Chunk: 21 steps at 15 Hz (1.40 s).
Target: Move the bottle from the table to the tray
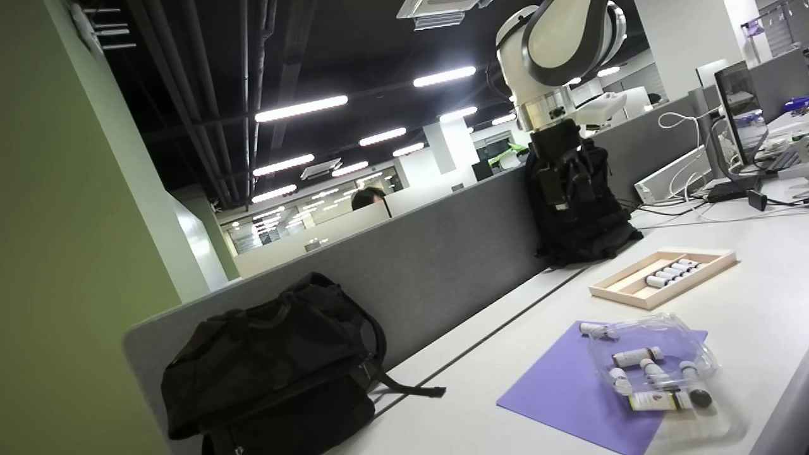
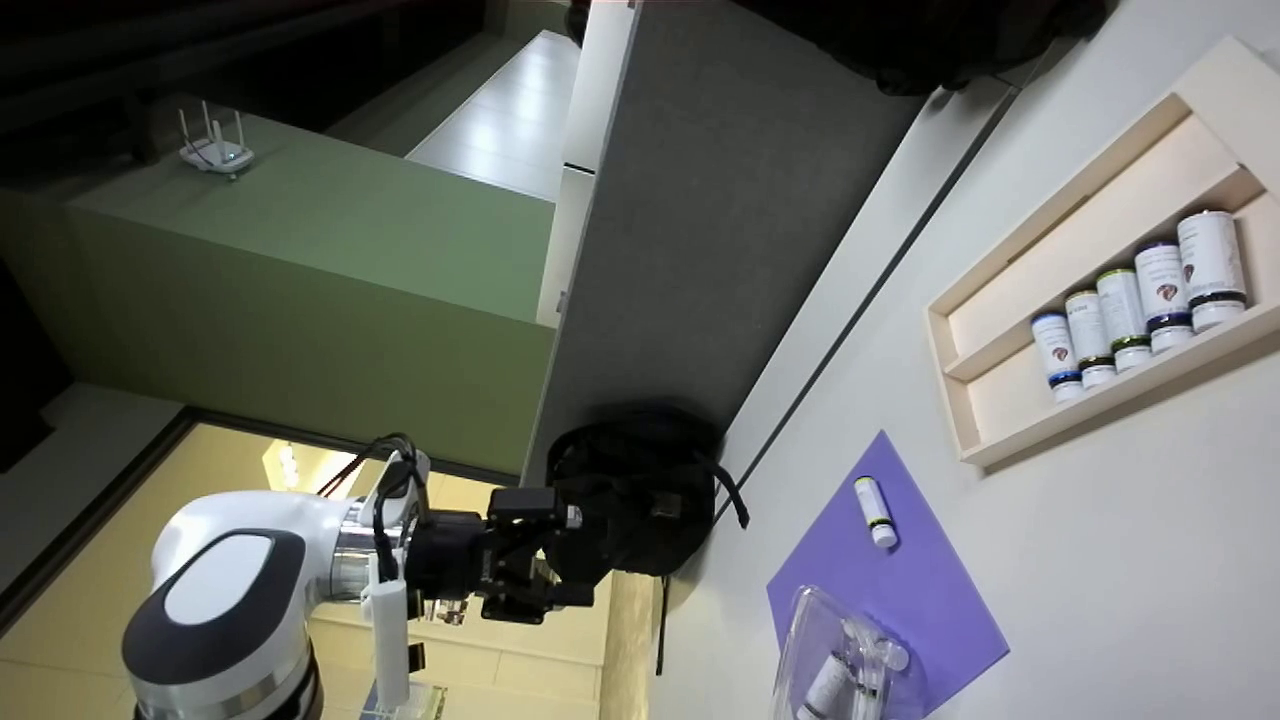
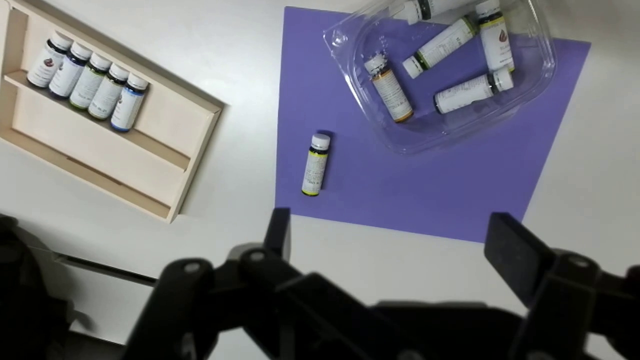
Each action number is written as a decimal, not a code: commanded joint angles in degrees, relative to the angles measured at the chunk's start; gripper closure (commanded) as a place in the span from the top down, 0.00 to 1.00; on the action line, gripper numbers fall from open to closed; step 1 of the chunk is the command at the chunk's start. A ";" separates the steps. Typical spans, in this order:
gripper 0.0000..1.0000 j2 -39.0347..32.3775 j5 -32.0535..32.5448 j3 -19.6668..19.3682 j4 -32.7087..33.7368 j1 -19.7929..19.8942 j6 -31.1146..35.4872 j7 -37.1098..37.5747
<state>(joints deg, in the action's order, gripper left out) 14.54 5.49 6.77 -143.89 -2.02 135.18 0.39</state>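
In the wrist view, the bottle (image 3: 315, 170) lies on the mat (image 3: 400, 190) between the tray (image 3: 95, 142), left, and the container (image 3: 437, 130), right.

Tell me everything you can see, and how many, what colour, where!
Table: one, white, in all views.
Mat: one, purple, on the table.
Bottle: one, white and yellow, lying on the mat.
Tray: one, pale wood, on the table.
Tray bottles: five, white labels, inside the tray.
Box: one, clear, partly on the mat.
Box bottles: five, white labels, inside the box.
Partition: one, grey, along the table.
Backpacks: two, black, by the partition.
Monitor: at least one, dark, past the tray.
Desk clutter: uncountable, mixed colours, by the monitor.
Router: one, white, on the green wall.
Ceiling lights: many, white, overhead.
Person: one, dark hair, beyond the partition.
Gripper: one, black, open, above the table.
Robot arm: one, mostly white, bearing the gripper.
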 commanded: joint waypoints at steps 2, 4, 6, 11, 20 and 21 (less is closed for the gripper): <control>1.00 -5.10 -1.40 -4.78 5.23 1.94 1.50 -2.10; 1.00 -7.26 -2.62 -7.03 8.14 3.03 1.35 -3.81; 1.00 -5.01 -2.32 -6.78 5.29 2.63 1.67 -3.91; 1.00 -7.57 -3.62 -7.94 8.49 3.05 0.61 -5.71; 1.00 -30.38 -3.96 -11.19 15.05 6.95 15.89 -3.08; 1.00 -32.94 -5.18 -10.61 15.61 6.94 16.83 -3.44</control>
<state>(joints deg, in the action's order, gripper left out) -10.16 2.26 -4.34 -132.83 4.99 150.51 -4.52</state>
